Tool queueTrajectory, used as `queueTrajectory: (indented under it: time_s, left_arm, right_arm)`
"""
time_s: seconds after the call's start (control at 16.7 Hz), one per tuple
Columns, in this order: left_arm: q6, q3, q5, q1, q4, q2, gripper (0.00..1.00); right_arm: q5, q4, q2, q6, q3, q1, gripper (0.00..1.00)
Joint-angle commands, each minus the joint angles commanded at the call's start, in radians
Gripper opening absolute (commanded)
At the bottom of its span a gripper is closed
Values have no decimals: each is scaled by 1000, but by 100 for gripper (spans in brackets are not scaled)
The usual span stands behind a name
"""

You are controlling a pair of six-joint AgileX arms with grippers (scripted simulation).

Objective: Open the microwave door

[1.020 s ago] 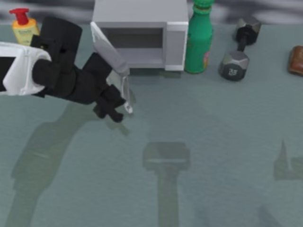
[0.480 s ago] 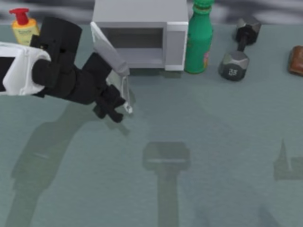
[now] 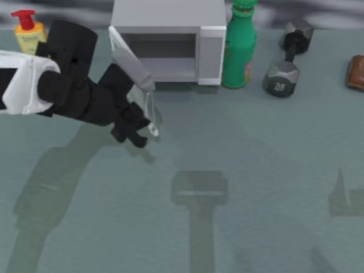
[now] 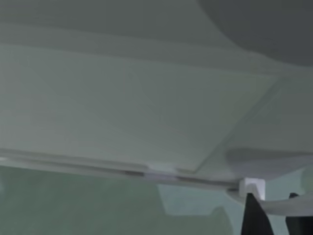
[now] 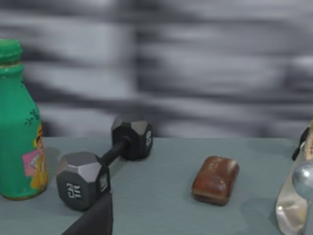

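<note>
The silver-grey microwave (image 3: 170, 17) stands at the back of the table, its cavity exposed. The microwave door (image 3: 132, 62) is swung out toward the front left, hinged at the oven's left edge. Its slim white handle (image 3: 152, 116) is at the free end. My left gripper (image 3: 139, 126) is shut on that handle from the left side. In the left wrist view the door panel (image 4: 122, 107) fills the picture, and my left gripper (image 4: 274, 218) holds the pale handle (image 4: 252, 187) between two dark fingers. Only one finger (image 5: 95, 218) of my right gripper shows, with nothing beside it.
A green bottle (image 3: 239, 48) stands right beside the microwave, then a dumbbell (image 3: 287, 57) and a brown block (image 3: 356, 72) at the right edge. A yellow pump bottle (image 3: 28, 34) sits at the back left. A shiny metal object (image 5: 293, 196) shows in the right wrist view.
The left arm has shifted barely a hair; the door stands at the same open angle with the handle still held.
</note>
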Motion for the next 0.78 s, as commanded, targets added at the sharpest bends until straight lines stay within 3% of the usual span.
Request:
queueTrajectory:
  time_s: [0.42, 0.78]
  left_arm:
    - [96, 13, 50, 42, -44, -1, 0]
    - [98, 13, 51, 42, -45, -1, 0]
  right_arm:
    - [0, 0, 0, 0, 0, 0, 100]
    - [0, 0, 0, 0, 0, 0, 100]
